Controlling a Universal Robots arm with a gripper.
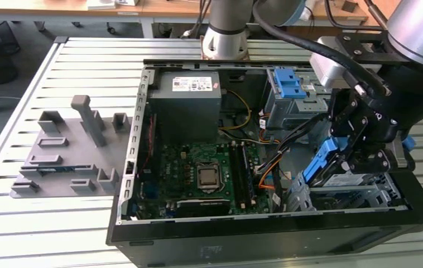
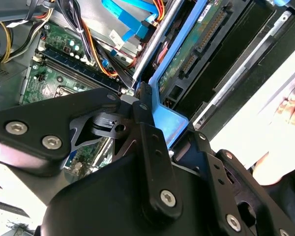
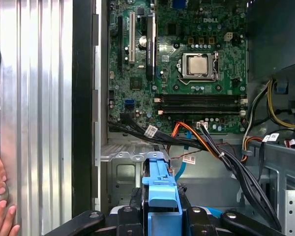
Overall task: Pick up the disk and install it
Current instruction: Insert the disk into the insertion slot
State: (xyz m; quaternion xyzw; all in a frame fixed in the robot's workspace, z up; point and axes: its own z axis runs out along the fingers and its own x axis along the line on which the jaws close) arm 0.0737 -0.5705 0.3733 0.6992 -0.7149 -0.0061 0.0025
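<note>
The arm [image 1: 420,25] is built of smooth silver-grey tubes and rounded joints. A thick black cable [image 1: 323,48] runs along it. The tool [image 2: 160,123] is matte black, made of flat angular plates and link bars fastened with round silver screws [image 2: 16,128].

A robotics lab: an open desktop computer case [image 1: 271,234] lies on a slotted aluminium workbench [image 1: 85,61], wooden desks [image 1: 167,8] behind.

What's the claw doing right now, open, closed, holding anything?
Claw: closed on the disk, clamping its blue carrier frame.
</note>
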